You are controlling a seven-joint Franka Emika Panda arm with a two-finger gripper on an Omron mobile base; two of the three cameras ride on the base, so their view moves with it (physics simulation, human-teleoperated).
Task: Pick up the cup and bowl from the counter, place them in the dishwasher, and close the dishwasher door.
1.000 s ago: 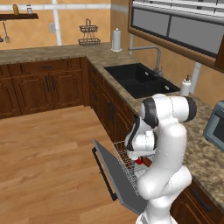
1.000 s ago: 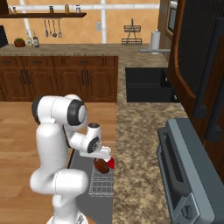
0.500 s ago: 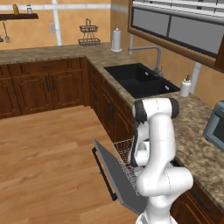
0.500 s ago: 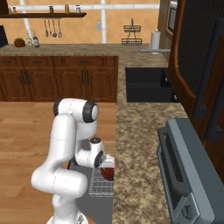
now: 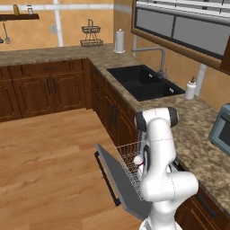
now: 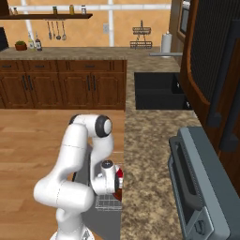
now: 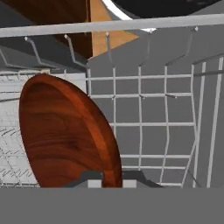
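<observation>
Bowl (image 7: 65, 131) stands on its edge at the lower left of the hand view, pinched by the gripper (image 7: 111, 177), low inside the dishwasher's white wire rack (image 7: 166, 124).

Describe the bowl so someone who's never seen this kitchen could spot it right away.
Start at the dishwasher door, dropped open under the counter beside the robot's base, and go to the white wire rack above it. The bowl sits inside that rack, standing on edge between the gripper fingertips. It is the one solid reddish-brown, wood-grained disc among thin white wires and grey walls.
</observation>
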